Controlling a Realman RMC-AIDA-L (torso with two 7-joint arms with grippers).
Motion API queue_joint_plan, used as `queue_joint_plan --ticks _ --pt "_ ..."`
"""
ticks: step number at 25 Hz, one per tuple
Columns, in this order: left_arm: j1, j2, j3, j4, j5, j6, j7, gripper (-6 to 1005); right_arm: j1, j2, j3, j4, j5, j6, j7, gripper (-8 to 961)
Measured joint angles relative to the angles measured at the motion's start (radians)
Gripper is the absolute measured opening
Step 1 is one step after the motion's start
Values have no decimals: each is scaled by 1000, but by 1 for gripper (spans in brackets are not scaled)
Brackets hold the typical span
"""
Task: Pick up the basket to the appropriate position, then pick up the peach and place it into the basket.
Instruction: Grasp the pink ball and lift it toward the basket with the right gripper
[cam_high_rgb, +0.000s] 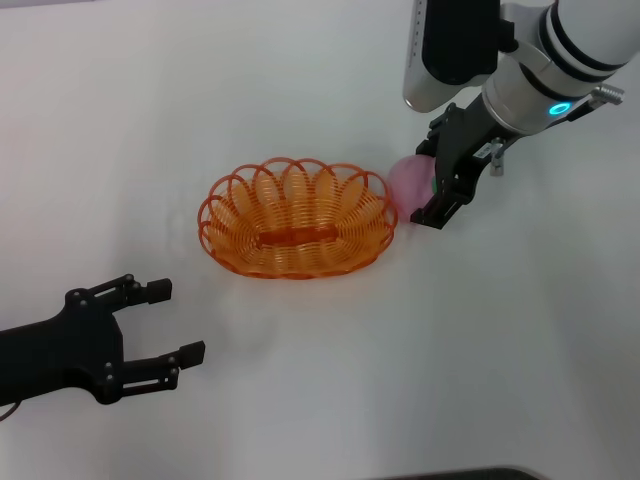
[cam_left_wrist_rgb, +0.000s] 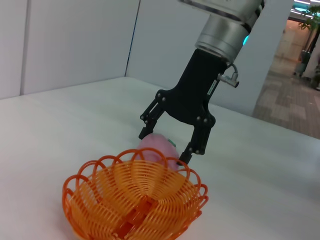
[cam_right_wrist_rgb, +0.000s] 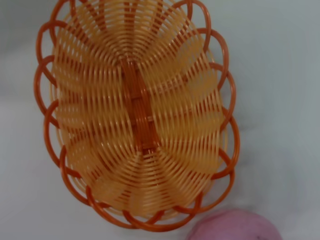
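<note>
The orange looped-wire basket (cam_high_rgb: 295, 217) sits upright on the white table, mid-view; it also shows in the left wrist view (cam_left_wrist_rgb: 134, 200) and the right wrist view (cam_right_wrist_rgb: 135, 110). It holds nothing. The pink peach (cam_high_rgb: 407, 178) rests on the table just beside the basket's right end, and shows in the left wrist view (cam_left_wrist_rgb: 157, 147) and the right wrist view (cam_right_wrist_rgb: 235, 227). My right gripper (cam_high_rgb: 427, 190) is lowered over the peach, open, with a finger on each side of it (cam_left_wrist_rgb: 165, 146). My left gripper (cam_high_rgb: 178, 322) is open and empty at the near left, apart from the basket.
The white table (cam_high_rgb: 300, 400) carries only the basket and the peach. A white wall and an office corridor (cam_left_wrist_rgb: 295, 75) lie beyond the table's far side.
</note>
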Motion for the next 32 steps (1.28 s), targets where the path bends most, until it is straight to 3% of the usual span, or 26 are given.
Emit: queue_joint_plan --ticks 8,16,27,32 --pt "0 0 0 -2 0 7 -1 862 6 0 -10 18 -1 25 4 945" --pt "0 0 0 -2 1 9 -1 861 2 -1 -12 12 -6 25 18 818" --pt "0 0 -4 -2 7 13 -1 860 -5 -3 2 -40 -6 -22 21 366" --pt "-2 0 -6 -3 11 17 -1 860 -8 -4 23 -72 -7 -75 21 335"
